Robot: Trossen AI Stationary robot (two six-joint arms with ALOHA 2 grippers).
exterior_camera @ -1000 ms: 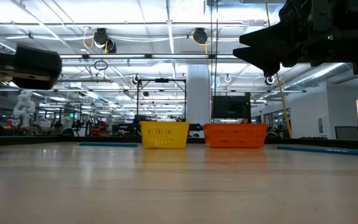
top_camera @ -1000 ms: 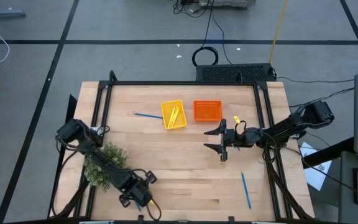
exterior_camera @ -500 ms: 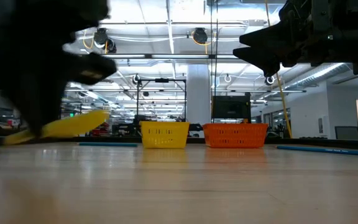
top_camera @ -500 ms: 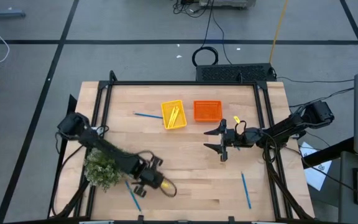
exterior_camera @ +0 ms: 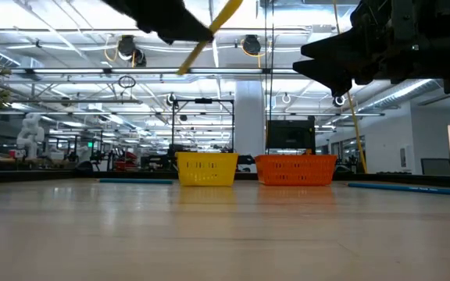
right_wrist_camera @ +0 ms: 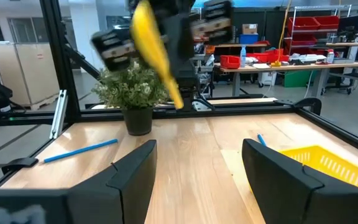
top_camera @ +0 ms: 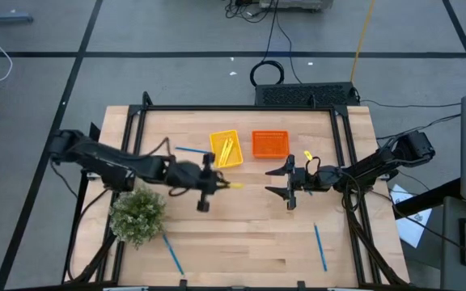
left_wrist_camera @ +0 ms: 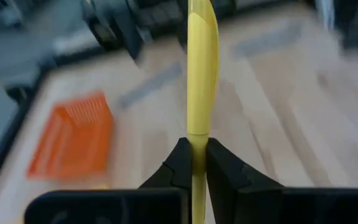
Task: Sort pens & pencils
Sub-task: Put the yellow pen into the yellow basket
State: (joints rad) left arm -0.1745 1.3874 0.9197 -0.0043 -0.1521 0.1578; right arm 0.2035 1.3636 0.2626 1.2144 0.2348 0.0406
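Gripping a pen near its middle, the left gripper hangs above mid-table just short of the yellow basket. Held so far off centre, it could swing or overshoot on release and miss. Farther right, the right gripper waits spread and empty.

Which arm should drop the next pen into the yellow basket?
Left. The left end effector is shut on a pen, raised just in front of the yellow basket. The right end effector is open and empty, out over mid-table in front of the orange basket.
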